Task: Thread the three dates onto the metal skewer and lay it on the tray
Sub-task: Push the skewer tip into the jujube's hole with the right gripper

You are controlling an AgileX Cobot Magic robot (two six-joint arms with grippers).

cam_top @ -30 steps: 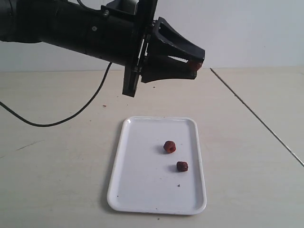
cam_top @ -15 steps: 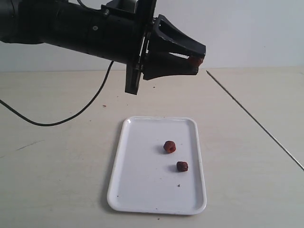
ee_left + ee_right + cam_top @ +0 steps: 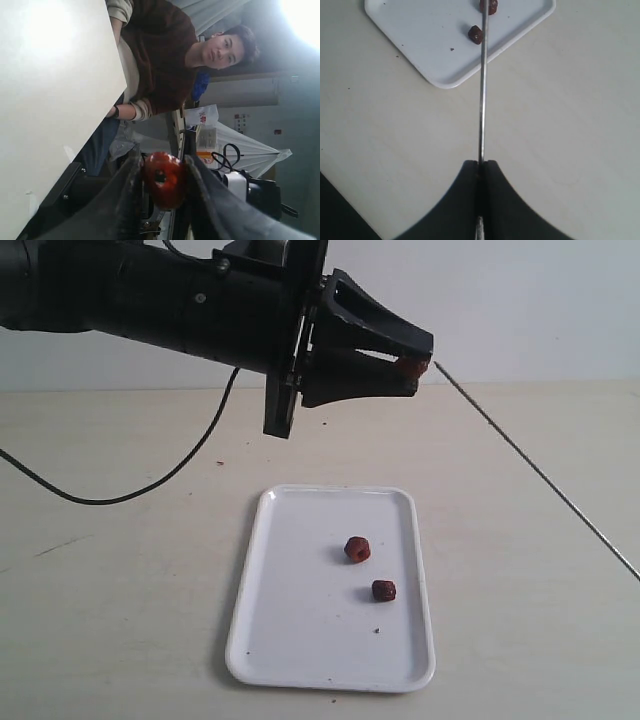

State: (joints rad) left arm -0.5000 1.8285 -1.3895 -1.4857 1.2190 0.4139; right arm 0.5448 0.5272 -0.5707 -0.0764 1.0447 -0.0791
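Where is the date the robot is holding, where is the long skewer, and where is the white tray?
held date point(image 3: 162, 180): left wrist view, middle of its red face.
metal skewer point(image 3: 481, 100): right wrist view, midway along the rod.
tray point(image 3: 300, 625): exterior view, bare white floor beside the dates.

The counter point(image 3: 110, 580) is viewed obliquely by the exterior camera, the tray point(image 3: 300, 570) near at 6 o'clock. The tray is shared with the downward-facing right wrist view; the left is aimed sideways.

Beige table point(image 3: 120, 620) w/ white tray point(image 3: 290, 625) near ctr; blk cable point(image 3: 90, 505) lying on L side.
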